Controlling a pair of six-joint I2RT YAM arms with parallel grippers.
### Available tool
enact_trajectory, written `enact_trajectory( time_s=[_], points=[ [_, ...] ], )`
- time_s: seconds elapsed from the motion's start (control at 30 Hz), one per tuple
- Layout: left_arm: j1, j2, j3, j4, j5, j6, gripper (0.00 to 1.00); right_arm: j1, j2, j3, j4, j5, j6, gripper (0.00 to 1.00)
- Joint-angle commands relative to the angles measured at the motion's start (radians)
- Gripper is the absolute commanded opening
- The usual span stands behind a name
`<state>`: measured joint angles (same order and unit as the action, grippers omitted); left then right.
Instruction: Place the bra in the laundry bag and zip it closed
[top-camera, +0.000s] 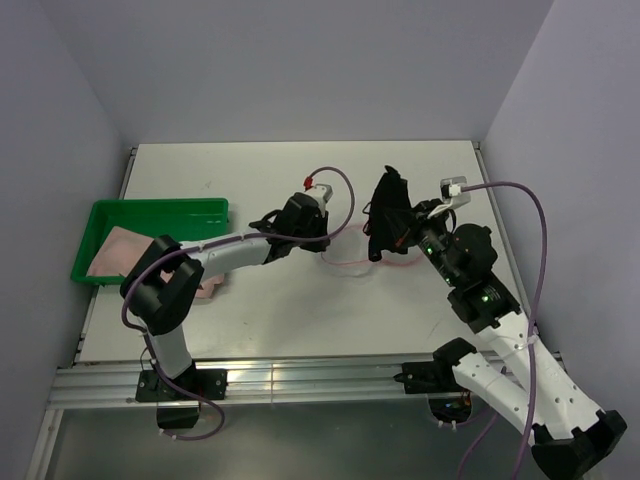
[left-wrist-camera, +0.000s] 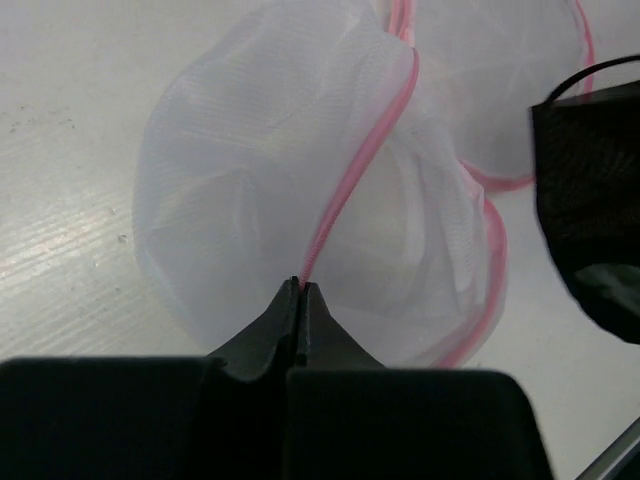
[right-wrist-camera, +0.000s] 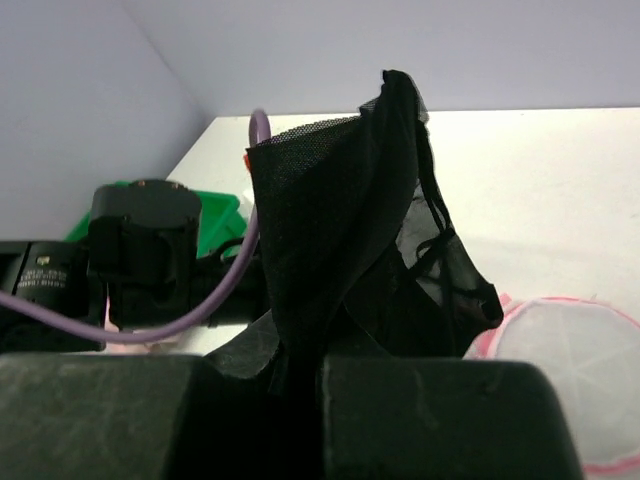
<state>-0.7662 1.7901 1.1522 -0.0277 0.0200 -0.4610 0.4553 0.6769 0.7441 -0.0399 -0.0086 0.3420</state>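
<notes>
The laundry bag (left-wrist-camera: 250, 190), translucent white mesh with pink zipper trim, lies on the table near the middle (top-camera: 350, 255). My left gripper (left-wrist-camera: 301, 287) is shut on a raised fold of its pink trim, lifting the rim; from above it sits at the bag's left edge (top-camera: 322, 238). The bra (right-wrist-camera: 340, 200) is black and hangs from my right gripper (right-wrist-camera: 305, 345), which is shut on it. In the top view the bra (top-camera: 390, 210) is held above the bag's right side by the right gripper (top-camera: 408, 236). The bra's edge (left-wrist-camera: 590, 200) also shows in the left wrist view.
A green plastic tray (top-camera: 150, 212) with a pink cloth (top-camera: 125, 250) in it stands at the table's left edge. More pink cloth (top-camera: 207, 290) lies beside the left arm's elbow. Purple cables loop over both wrists. Walls close in the table on three sides.
</notes>
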Motion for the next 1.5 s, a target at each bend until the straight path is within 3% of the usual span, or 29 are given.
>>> enact_trajectory(
  time_s=[0.0,0.5,0.77,1.03,1.47],
  points=[
    [0.007,-0.030,0.026,0.074,-0.011,-0.005,0.00,-0.007,0.004,-0.044,0.093,-0.066,0.012,0.00],
    [0.053,-0.175,-0.118,0.276,0.182,-0.174,0.00,-0.009,0.127,-0.124,0.261,-0.300,-0.017,0.00],
    [0.070,-0.176,-0.149,0.362,0.230,-0.242,0.00,-0.007,0.243,-0.282,0.422,-0.357,0.137,0.00],
    [0.080,-0.198,-0.161,0.374,0.244,-0.245,0.00,-0.001,0.389,-0.296,0.426,-0.329,0.196,0.00],
    [0.073,-0.190,-0.144,0.440,0.396,-0.231,0.00,0.023,0.618,-0.138,0.288,-0.430,0.140,0.00]
  ],
)
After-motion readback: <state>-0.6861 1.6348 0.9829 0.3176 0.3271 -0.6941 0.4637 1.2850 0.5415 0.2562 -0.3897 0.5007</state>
